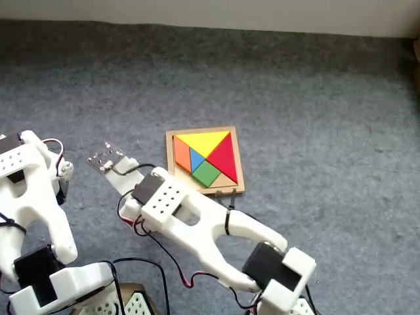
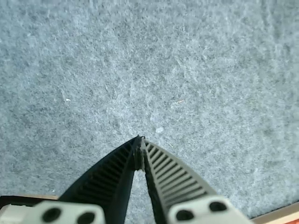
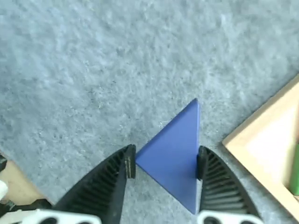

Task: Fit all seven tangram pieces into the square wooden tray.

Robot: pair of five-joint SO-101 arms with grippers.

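Note:
The square wooden tray lies mid-table and holds a yellow triangle, a red triangle, an orange piece, a small blue triangle and a green square. Its near right corner shows a wood-coloured patch. My right gripper is shut on a larger blue triangle, one finger on each side, just beside the tray's corner. In the high view the right arm covers that piece. My left gripper is shut and empty over bare carpet.
Grey carpet covers the table all around the tray. The left arm stands at the left edge, well apart from the tray. Cables trail near the arm bases. A wooden strip edges the carpet in the left wrist view.

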